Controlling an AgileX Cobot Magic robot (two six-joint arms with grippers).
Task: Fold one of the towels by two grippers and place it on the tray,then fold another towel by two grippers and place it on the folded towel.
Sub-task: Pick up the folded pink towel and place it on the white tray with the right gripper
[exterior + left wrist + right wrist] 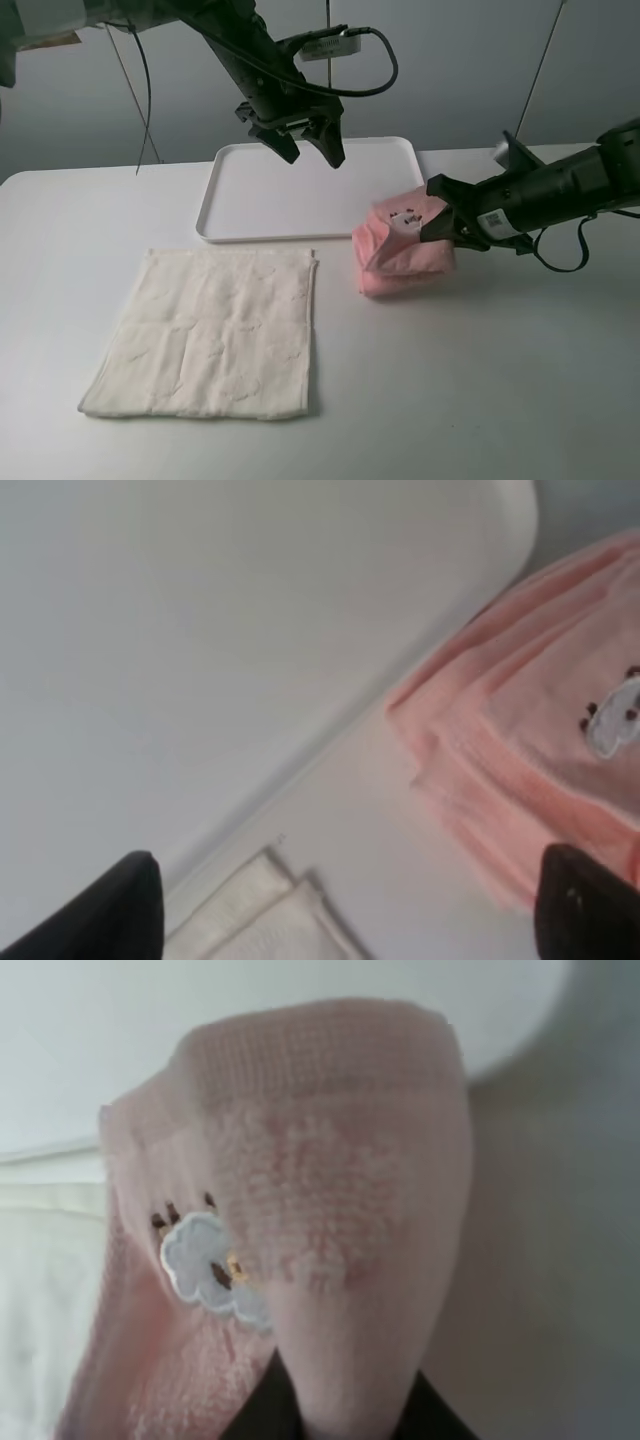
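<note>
The right gripper [433, 214] is clamping the folded pink towel [400, 262], which is bulging just ahead of its jaws. Just beyond the towel the tray [240, 190] is lying, with the left gripper [312, 152] hanging spread open above it. The cream towel [215, 335] is lying flat, well apart from both grippers.

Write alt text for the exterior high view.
The right gripper pinches a folded pink towel on the table, by the near right corner of the white tray. The left gripper hovers open over the tray; a cream towel lies flat at front left.
</note>
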